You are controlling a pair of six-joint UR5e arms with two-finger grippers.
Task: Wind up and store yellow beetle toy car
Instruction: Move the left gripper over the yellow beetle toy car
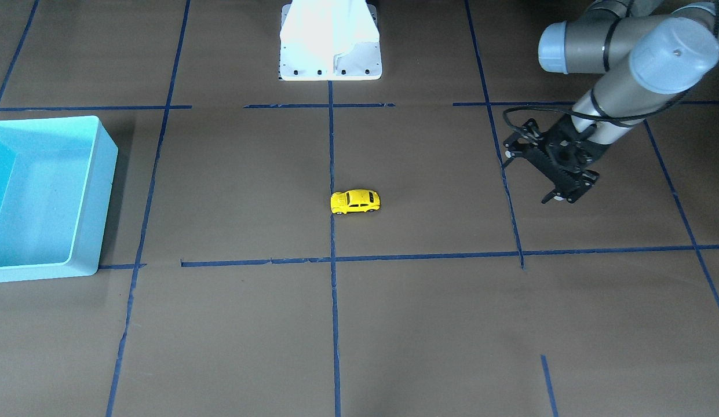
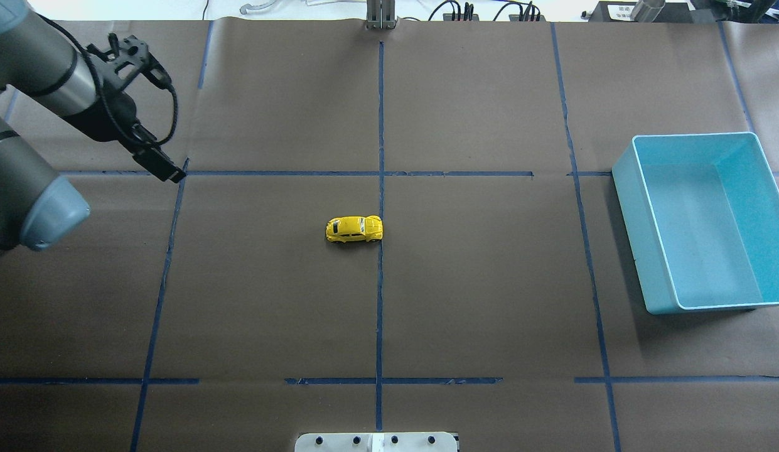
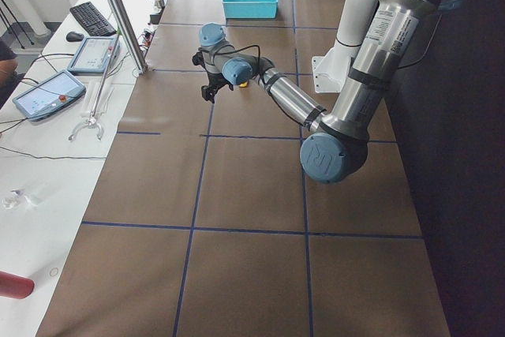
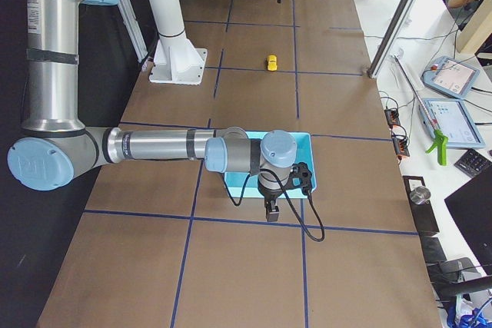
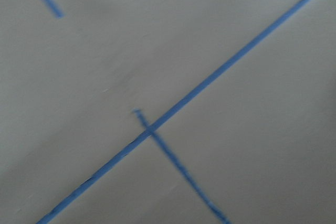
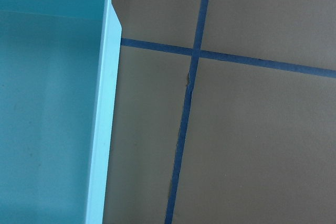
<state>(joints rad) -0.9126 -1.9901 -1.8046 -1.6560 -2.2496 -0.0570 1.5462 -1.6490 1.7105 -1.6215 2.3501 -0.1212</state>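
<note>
Shows yellow beetle toy car (image 2: 354, 229) on its wheels at mid-table (image 2: 270, 301), touching centre tape line (image 2: 380, 125), well apart from light blue bin (image 2: 631, 238). Shows left gripper (image 1: 559, 198) above table, jaws spread, empty. Shows right gripper (image 4: 270, 211) by bin's edge, jaws spread.

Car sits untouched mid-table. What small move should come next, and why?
Probably swing the left gripper toward the yellow beetle toy car and line up above it. The car stands on its wheels, touched by nothing; the left gripper hovers open and empty off to one side, while the right gripper hangs by the light blue bin, farther off.
</note>
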